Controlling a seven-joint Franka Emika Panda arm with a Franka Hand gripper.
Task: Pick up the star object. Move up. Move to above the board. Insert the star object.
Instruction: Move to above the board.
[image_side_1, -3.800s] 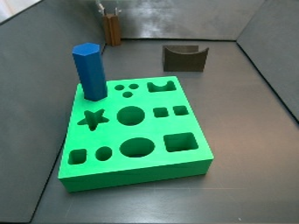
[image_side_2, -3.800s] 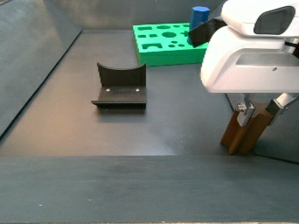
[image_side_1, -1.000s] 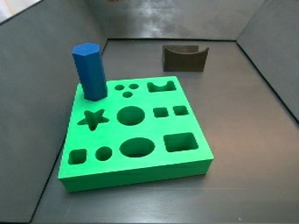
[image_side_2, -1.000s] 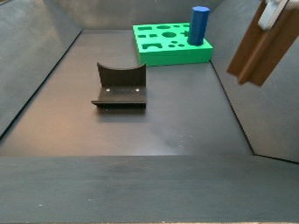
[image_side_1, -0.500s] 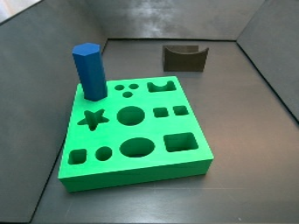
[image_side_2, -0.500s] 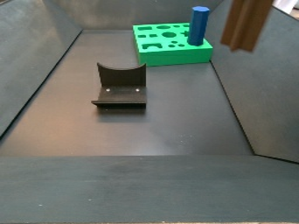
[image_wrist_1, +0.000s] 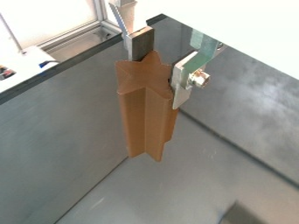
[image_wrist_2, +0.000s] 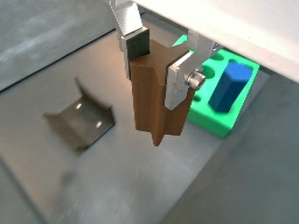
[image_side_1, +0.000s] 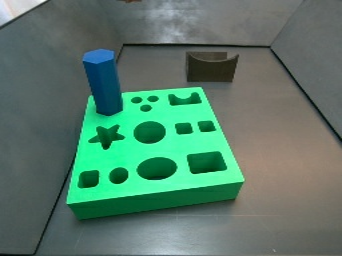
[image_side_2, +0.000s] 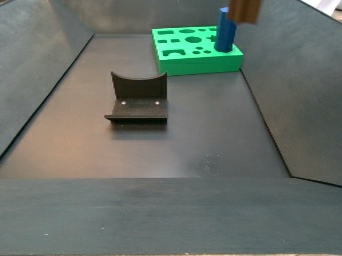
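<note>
My gripper is shut on the star object, a tall brown fluted prism hanging upright from the silver fingers, high above the floor. Both wrist views show this grip, with the star object between the pads. In a side view only its lower end shows at the top edge, near the blue prism; the gripper itself is out of frame there. The green board lies flat, its star-shaped hole open. The board also shows in a wrist view beyond the held piece.
A blue hexagonal prism stands in the board's far left corner; it also shows in other views. A dark brown arch-shaped block sits on the floor apart from the board. Grey walls enclose the floor.
The gripper lifted the star object off the floor and carried it toward the board; in a side view it has moved left and up, now mostly out of frame.
</note>
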